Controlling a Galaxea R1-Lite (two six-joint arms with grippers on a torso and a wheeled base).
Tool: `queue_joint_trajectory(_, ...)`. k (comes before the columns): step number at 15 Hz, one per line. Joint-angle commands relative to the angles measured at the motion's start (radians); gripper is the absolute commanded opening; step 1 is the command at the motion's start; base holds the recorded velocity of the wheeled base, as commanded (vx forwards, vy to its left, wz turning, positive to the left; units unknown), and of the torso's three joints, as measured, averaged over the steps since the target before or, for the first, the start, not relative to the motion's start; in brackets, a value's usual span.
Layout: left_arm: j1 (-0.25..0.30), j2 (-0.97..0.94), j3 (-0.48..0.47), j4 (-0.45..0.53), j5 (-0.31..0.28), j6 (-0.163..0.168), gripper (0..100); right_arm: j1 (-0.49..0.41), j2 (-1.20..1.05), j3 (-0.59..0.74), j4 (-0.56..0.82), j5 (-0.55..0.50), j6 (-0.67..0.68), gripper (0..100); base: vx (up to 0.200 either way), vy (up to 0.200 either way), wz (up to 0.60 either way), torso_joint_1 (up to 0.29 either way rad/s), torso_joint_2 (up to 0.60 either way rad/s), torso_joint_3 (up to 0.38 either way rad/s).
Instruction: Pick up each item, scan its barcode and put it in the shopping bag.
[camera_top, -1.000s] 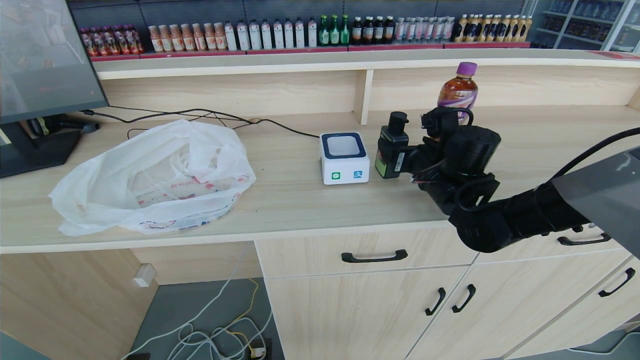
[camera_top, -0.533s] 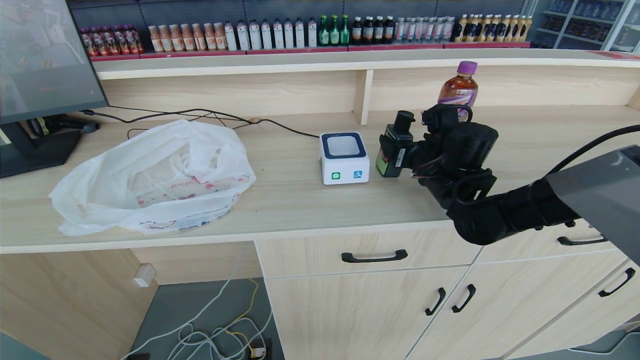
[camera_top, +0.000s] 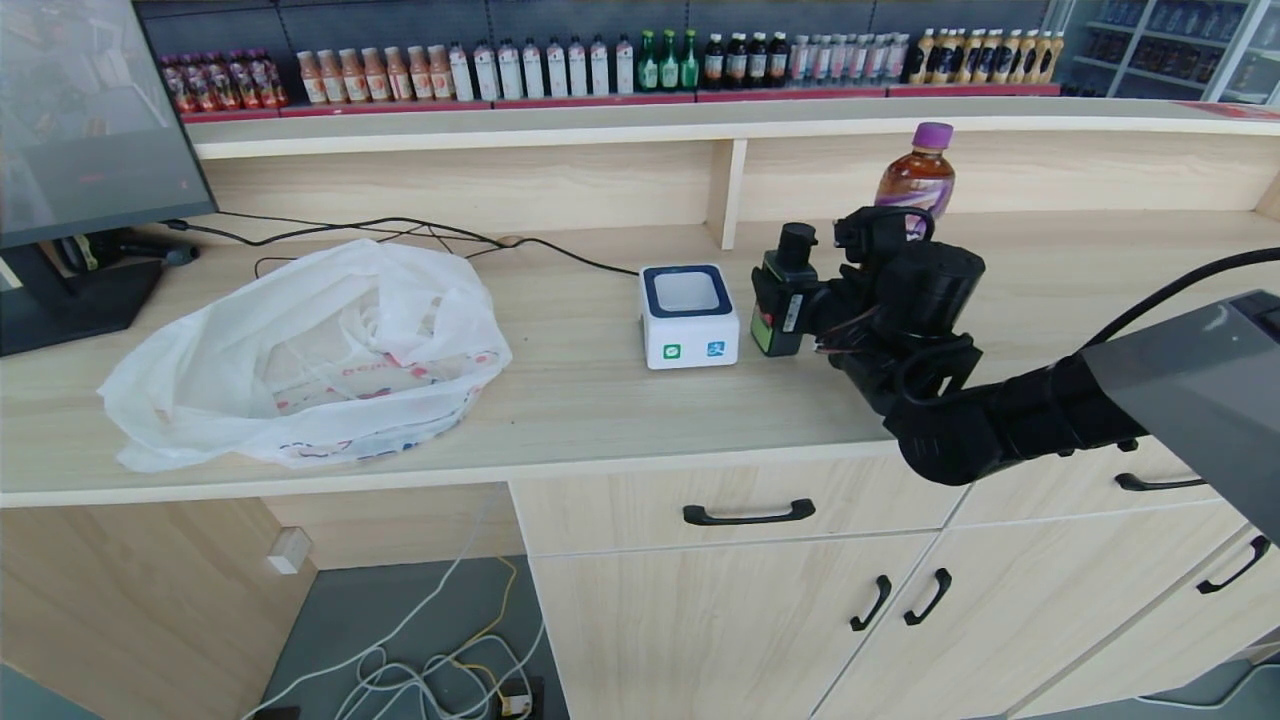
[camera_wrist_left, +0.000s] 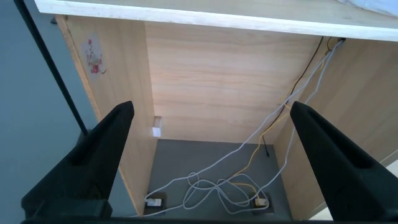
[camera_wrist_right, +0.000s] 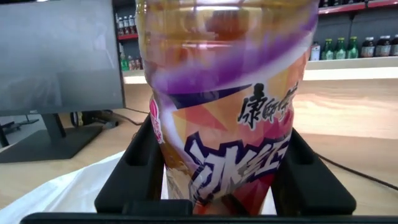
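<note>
Over the last second the right hand (camera_top: 800, 312) has kept its bottle (camera_top: 782, 292) upright, edging slightly toward the scanner (camera_top: 688, 315). The bottle stays at the scanner's 3 o'clock, just beside it. From that I judge the barcode is still being presented. The trip to the shopping bag (camera_top: 300, 360), which lies open on the table (camera_top: 560, 400) at the scanner's 9 o'clock, has not begun. The right hand's fingers are clamped on either side of the bottle. The left hand (camera_wrist_left: 211, 109) hangs below the table edge, fingers wide apart. There is one bottle to handle, the held purple-capped one, plus one scanner and one shopping bag.
</note>
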Motion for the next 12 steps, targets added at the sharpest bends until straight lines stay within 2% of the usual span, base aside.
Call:
queue_joint_trajectory(1, 0.000, 0.000, 0.000, 0.000, 0.000, 0.000, 100, 0.015, 0.003, 0.003, 0.004, 0.020, -0.012, 0, 0.000, 0.000, 0.00, 0.000, 0.00, 0.000)
queue_joint_trajectory(4, 0.000, 0.000, 0.000, 0.000, 0.000, 0.001, 100, 0.089, 0.023, -0.033, 0.024, 0.020, -0.030, 0, 0.000, 0.000, 0.00, 0.000, 0.00, 0.000)
queue_joint_trajectory(6, 0.000, 0.000, 0.000, 0.000, 0.000, 0.001, 100, 0.125, 0.042, -0.102, 0.093, 0.017, -0.064, 0, 0.000, 0.000, 0.00, 0.000, 0.00, 0.000)
queue_joint_trajectory(8, 0.000, 0.000, 0.000, 0.000, 0.000, 0.003, 100, 0.158, 0.071, -0.190, 0.199, -0.033, -0.081, 0, 0.000, 0.000, 0.00, 0.000, 0.00, 0.000)
queue_joint_trajectory(9, 0.000, 0.000, 0.000, 0.000, 0.000, 0.003, 100, 0.158, 0.071, -0.190, 0.199, -0.033, -0.081, 0, 0.000, 0.000, 0.00, 0.000, 0.00, 0.000)
queue_joint_trajectory(12, 0.000, 0.000, 0.000, 0.000, 0.000, 0.003, 100, 0.184, 0.135, -0.305, 0.297, -0.060, -0.082, 0, 0.000, 0.000, 0.00, 0.000, 0.00, 0.000)
